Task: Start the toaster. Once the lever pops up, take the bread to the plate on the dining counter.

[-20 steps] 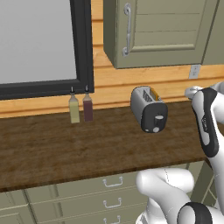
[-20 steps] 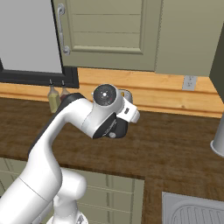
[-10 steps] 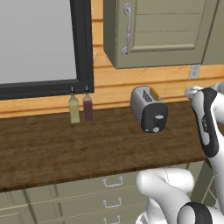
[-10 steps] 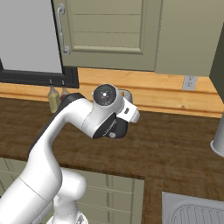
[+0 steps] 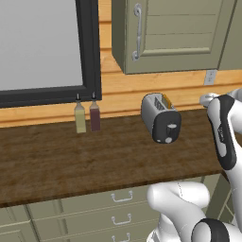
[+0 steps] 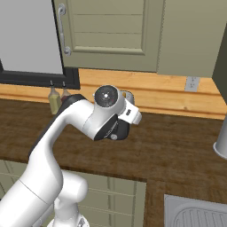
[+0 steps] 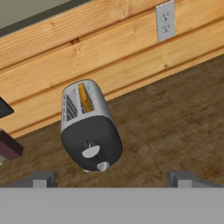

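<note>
1. On the dark wood worktop (image 5: 71,160), near the back wall, the toaster (image 5: 160,118) stood with its black end panel facing the near edge; silver-grey body, rounded corners, two slots on top.
2. The bread (image 7: 85,97) sat down in one slot, golden-tan edge just showing.
3. The lever (image 7: 90,151) was a small tab on the black panel, with a light round knob (image 7: 103,166) below it; judged not yet pressed.
4. Key relation: in the hand view the toaster lay ahead of the gripper (image 7: 109,179) and somewhat left of centre, well apart, with no contact. Its long axis ran from the end panel back toward the wall, tilted in that view, so the lever face pointed toward the hand.
5. Gripper jaws stood wide apart, holding nothing; the two dark tips showed at the bottom of the hand view.
6. Next move, as a judgement: close in on the end panel and push the tab down.
7. Around: plank wood backsplash with a white outlet (image 7: 166,21), two small bottles (image 5: 87,117) left of the toaster, panelled grey-green cabinet (image 5: 175,33) above, drawers (image 5: 118,208) below.
</note>
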